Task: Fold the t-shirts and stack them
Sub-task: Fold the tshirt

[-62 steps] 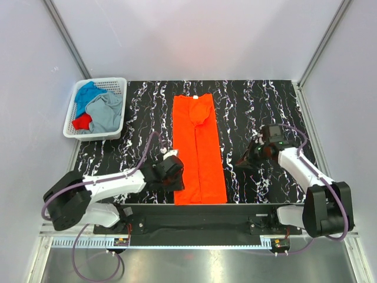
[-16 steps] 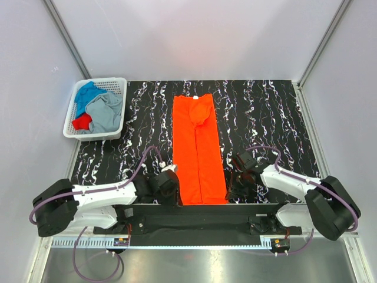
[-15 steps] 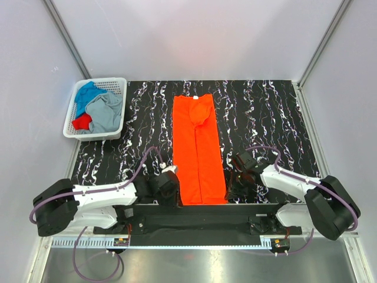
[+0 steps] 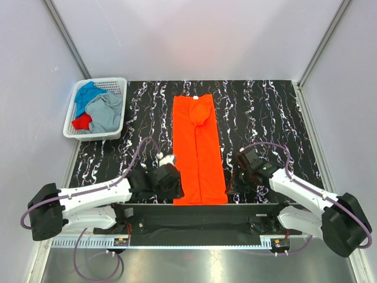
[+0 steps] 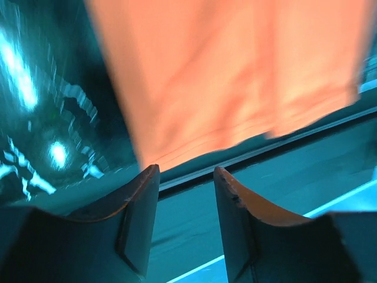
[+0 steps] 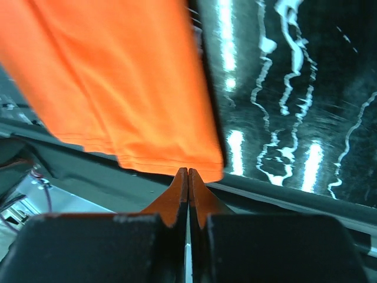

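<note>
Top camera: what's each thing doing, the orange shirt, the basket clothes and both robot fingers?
orange t-shirt: folded into a long strip, lying flat.
left fingers: open, at the shirt's near hem.
right fingers: shut, tips at the near hem; whether they pinch cloth is unclear.
basket: upright, holding clothes.
blue t-shirt, grey t-shirt, red t-shirt: crumpled, unfolded, in the basket.
</note>
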